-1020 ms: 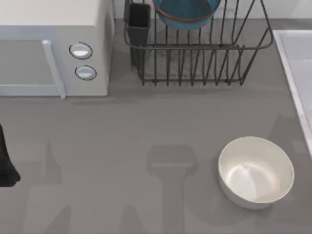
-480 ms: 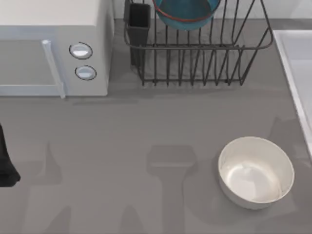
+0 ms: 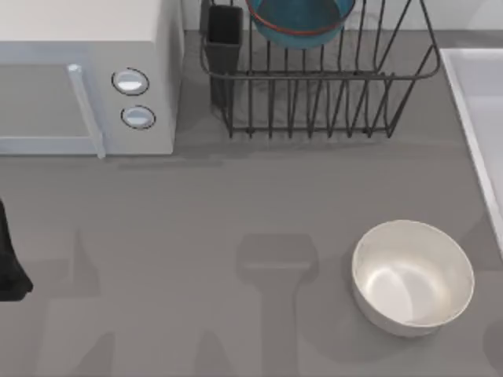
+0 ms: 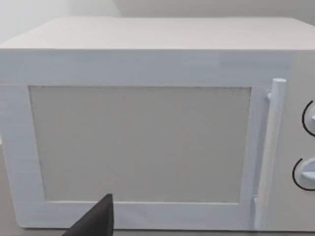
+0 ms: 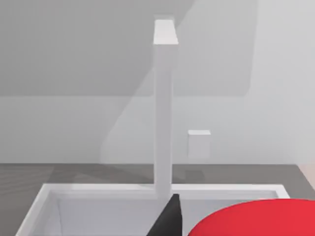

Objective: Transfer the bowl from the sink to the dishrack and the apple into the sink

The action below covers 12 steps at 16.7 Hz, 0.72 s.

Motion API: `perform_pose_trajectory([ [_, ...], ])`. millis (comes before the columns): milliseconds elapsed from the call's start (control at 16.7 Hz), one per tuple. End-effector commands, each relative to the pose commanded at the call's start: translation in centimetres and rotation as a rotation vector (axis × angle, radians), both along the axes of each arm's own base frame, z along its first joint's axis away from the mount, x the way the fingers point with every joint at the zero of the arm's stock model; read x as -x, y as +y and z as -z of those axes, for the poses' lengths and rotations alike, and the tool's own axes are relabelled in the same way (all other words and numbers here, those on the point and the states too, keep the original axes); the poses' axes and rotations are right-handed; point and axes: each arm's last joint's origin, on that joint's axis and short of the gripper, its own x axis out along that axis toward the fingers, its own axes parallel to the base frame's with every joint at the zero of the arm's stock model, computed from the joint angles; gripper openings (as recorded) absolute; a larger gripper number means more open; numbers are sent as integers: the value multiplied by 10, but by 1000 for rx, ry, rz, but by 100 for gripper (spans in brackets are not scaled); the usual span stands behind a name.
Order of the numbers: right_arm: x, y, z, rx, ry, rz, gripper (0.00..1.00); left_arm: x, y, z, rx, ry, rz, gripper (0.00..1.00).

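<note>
In my right wrist view the apple [image 5: 253, 219] sits closest to the lens, a plain bright red rounded shape. One dark finger [image 5: 167, 219] of my right gripper stands just beside it. I cannot tell whether the fingers actually grip the apple or how far apart they stand. Beyond them lies the sink [image 5: 98, 189], a pale basin with a raised light rim, which runs along the table's right edge [image 3: 471, 118] in the top view. A square white tap post [image 5: 163, 103] rises from its far rim, with a small white block beside it, against a bare pale wall [image 5: 74, 73].

My left arm [image 3: 9, 259] is parked at the table's left edge. One dark fingertip [image 4: 96, 221] of the left gripper shows before the microwave [image 4: 147, 128]; I cannot tell how far that claw is spread.

On the grey table [image 3: 196, 228] a glossy white bowl [image 3: 413, 276] stands near the front right corner. At the back edge, the teal-blue bowl [image 3: 299, 20] with its orange-red rim rests in the dark wire dishrack [image 3: 314, 102], whose black cutlery cup [image 3: 224, 35] is beside the microwave. I can read no writing; the microwave's two round knobs [image 3: 130, 82] are unmarked.
</note>
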Motion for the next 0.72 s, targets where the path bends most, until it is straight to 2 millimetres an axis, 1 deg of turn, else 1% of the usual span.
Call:
perform_pose_trajectory([
  [180,3,2,36,10,-19,0,0,0,0,0,0,0,0,100],
  [360,11,7,64,6,-13,2,0,0,0,0,0,0,0,100],
  [480,14,9,74,2,-7,3,0,0,0,0,0,0,0,100],
  [720,15,10,75,1,-5,3,0,0,0,0,0,0,0,100],
])
